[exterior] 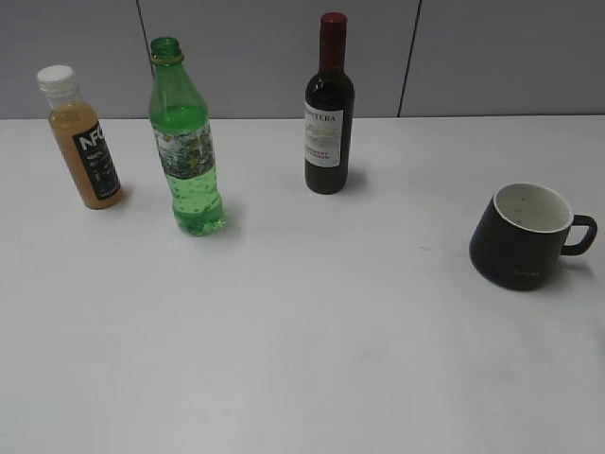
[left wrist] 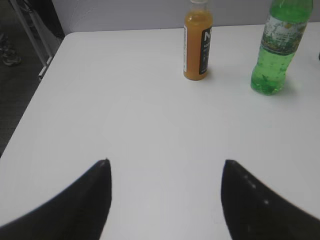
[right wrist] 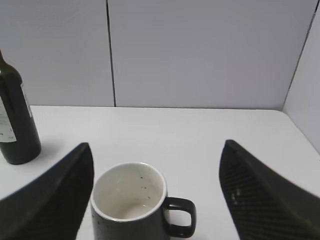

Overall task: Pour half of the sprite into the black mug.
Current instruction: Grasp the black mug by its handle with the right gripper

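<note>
The sprite (exterior: 187,142), a green bottle with its cap off, stands upright at the back left of the white table (exterior: 302,331); it also shows in the left wrist view (left wrist: 276,47). The black mug (exterior: 527,235), white inside, stands at the right with its handle to the right; it also shows in the right wrist view (right wrist: 131,202). My left gripper (left wrist: 166,162) is open and empty, well short of the sprite. My right gripper (right wrist: 156,145) is open, its fingers above and short of the mug. Neither gripper shows in the exterior view.
An orange juice bottle (exterior: 83,139) with a white cap stands left of the sprite. A dark wine bottle (exterior: 329,109) with a red top stands at the back middle. A grey panelled wall runs behind the table. The table's left edge (left wrist: 30,105) shows in the left wrist view.
</note>
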Tool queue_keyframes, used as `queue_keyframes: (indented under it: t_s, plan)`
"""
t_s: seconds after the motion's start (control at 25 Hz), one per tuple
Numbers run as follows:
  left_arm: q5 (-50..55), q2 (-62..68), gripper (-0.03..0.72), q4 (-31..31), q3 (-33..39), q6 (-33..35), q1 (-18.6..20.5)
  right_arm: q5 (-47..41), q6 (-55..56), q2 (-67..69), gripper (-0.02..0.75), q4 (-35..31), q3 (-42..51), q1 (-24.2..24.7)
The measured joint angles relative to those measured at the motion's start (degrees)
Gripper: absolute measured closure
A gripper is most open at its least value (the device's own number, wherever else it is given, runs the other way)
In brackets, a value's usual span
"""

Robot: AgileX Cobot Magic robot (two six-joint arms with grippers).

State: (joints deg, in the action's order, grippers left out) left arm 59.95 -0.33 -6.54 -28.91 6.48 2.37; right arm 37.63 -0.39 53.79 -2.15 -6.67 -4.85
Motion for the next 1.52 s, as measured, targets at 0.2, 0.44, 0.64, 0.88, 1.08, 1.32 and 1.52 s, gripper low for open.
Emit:
queue_keyframes:
  t_s: [0.2,0.44,0.64,0.88,1.08,1.32,1.52]
  plan:
    - [0.0,0.0,0.167,0.0,0.0,0.0,0.0,8.6,1.0,4.9,0.146,0.7,2.7,0.0]
    - [0.0,0.0,0.167,0.0,0.0,0.0,0.0,10.2,0.4,9.3,0.146,-1.0,4.1,0.0]
    - [0.0,0.0,0.167,0.0,0.0,0.0,0.0,13.6,0.0,15.5,0.146,-1.2,4.2,0.0]
    - [0.0,0.0,0.167,0.0,0.0,0.0,0.0,20.1,0.0,22.8,0.146,-2.1,4.2,0.0]
    - [0.0,0.0,0.167,0.0,0.0,0.0,0.0,20.5,0.0,23.9,0.146,-1.2,4.2,2.1]
    - [0.0,0.0,0.167,0.0,0.0,0.0,0.0,20.5,5.1,24.3,0.146,11.8,4.0,12.8]
    - [0.0,0.0,0.167,0.0,0.0,0.0,0.0,22.0,13.4,29.7,0.146,29.3,-0.5,23.9]
